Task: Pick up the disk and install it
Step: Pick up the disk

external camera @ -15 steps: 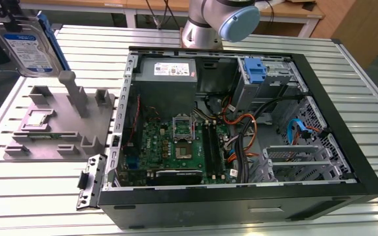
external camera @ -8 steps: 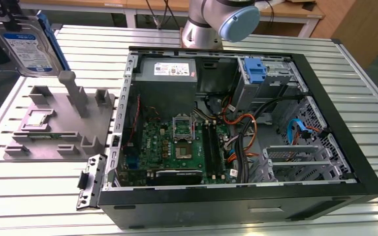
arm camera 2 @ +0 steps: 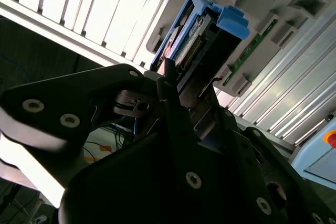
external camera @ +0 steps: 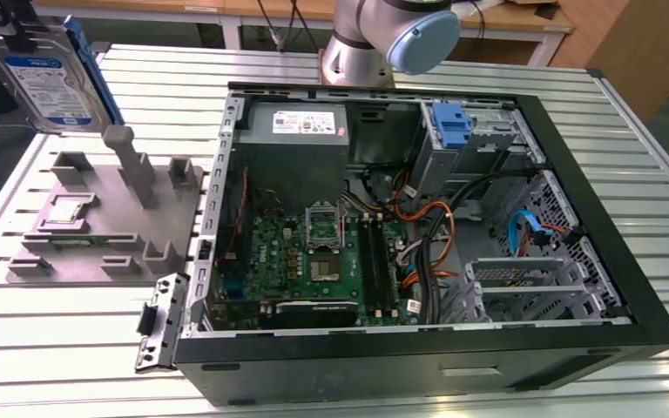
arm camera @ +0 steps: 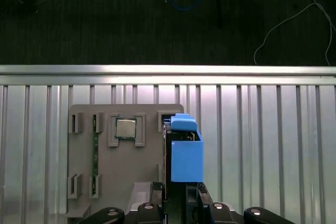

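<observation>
Silver metal framed in bright blue plastic, the disk (external camera: 44, 70) is held upright in the air above the grey moulded fixture (external camera: 114, 222) at the exterior view's left, well apart from the open black computer case (external camera: 428, 374). In the second wrist view the gripper (arm camera 2: 184, 85) is seen closed narrowly on the disk's thin edges. A slip is judged possible, since smooth metal and slick plastic are clamped over a small contact area. A tilt in the grasp could jam the bracket against the blue-handled drive bay (external camera: 453, 122), and the loose orange and black cables (external camera: 434, 244) could be snagged. The bench (external camera: 67, 348) is made of ribbed, reflective aluminium slats, while the fixture is matt, with blocky pockets and upright posts.
</observation>
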`<action>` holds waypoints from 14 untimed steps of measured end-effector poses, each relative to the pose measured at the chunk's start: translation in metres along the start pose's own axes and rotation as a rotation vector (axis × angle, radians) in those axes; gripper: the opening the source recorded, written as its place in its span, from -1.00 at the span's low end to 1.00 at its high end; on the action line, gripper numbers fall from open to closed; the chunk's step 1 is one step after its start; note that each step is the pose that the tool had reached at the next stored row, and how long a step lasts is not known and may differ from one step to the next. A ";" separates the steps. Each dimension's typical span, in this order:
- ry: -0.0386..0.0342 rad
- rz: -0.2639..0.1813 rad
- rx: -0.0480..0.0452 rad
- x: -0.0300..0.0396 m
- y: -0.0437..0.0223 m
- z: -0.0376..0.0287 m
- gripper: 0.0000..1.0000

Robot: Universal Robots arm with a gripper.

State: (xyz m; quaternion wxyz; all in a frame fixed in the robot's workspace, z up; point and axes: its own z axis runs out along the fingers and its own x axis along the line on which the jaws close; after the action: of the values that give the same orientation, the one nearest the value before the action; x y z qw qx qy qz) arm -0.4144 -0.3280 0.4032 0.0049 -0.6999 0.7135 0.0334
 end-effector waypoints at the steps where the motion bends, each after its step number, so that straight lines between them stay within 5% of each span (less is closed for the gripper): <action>1: -0.0025 0.000 -0.0002 0.0000 0.0000 -0.0001 -0.30; 14: -0.0049 0.000 -0.0001 0.0000 0.0000 -0.0012 -0.30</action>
State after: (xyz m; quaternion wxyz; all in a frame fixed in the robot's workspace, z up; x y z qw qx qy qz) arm -0.4144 -0.3280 0.4044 0.0066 -0.6999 0.7134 0.0352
